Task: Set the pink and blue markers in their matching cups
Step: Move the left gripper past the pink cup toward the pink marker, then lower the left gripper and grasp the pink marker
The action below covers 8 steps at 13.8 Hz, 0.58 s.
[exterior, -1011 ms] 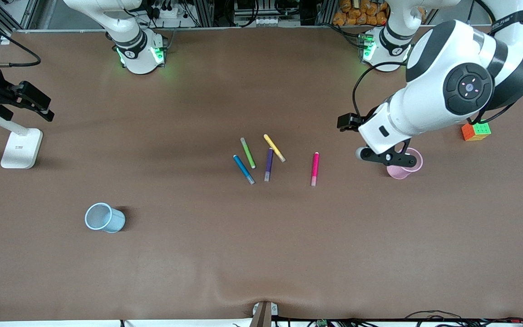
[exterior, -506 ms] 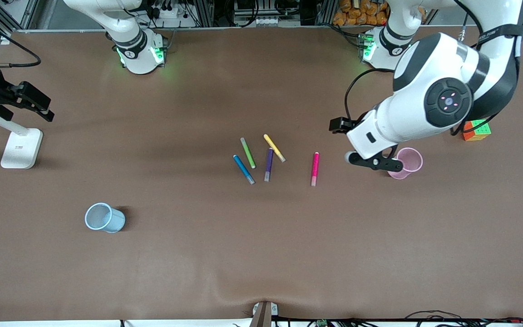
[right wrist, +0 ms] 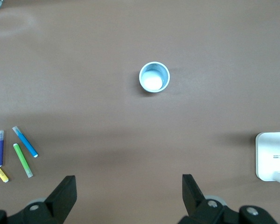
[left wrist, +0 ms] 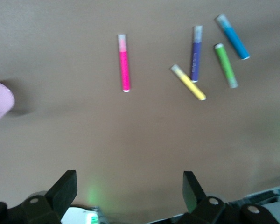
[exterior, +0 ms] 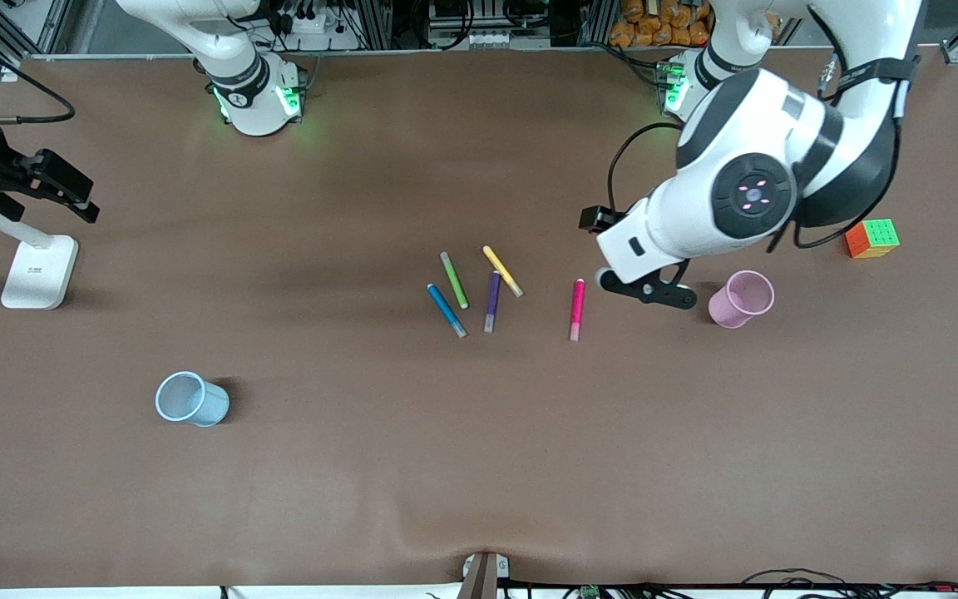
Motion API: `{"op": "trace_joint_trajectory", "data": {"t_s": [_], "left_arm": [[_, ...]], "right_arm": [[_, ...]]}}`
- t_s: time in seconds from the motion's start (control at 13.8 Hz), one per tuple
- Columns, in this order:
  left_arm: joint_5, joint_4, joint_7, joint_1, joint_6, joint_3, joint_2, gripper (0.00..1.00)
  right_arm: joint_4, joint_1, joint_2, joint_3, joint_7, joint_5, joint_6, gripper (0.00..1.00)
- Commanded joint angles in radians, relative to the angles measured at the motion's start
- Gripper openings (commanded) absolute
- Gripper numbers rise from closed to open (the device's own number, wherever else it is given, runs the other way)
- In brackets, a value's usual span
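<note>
Left end effector between pink marker, pink cup

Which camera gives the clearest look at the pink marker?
The left wrist view: the pink marker lies large and unobstructed, its pale end plain, with the open left hand above the table. The front view shows it smaller, lying flat near the pink cup. The right wrist view misses it entirely.

magenta-pink marker, mid-blue marker, pale pink cup, pale blue cup

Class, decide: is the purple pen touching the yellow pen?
Apart. The left wrist view shows bare table between the purple pen and the yellow pen.
</note>
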Motion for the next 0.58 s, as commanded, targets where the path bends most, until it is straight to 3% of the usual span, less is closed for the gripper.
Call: {"op": "trace_joint_trajectory", "data": {"t_s": [0.0, 0.51], "left_arm": [[0.06, 0.034, 0.033, -0.042, -0.018, 0.005, 0.08, 1.0], [0.115, 0.028, 0.052, -0.087, 0.002, 0.007, 0.167, 1.0]], "right_arm": [[-0.004, 0.004, -0.004, -0.002, 0.016, -0.015, 0.001, 1.0], [-0.003, 0.007, -0.004, -0.002, 0.016, -0.015, -0.002, 1.0]]}}
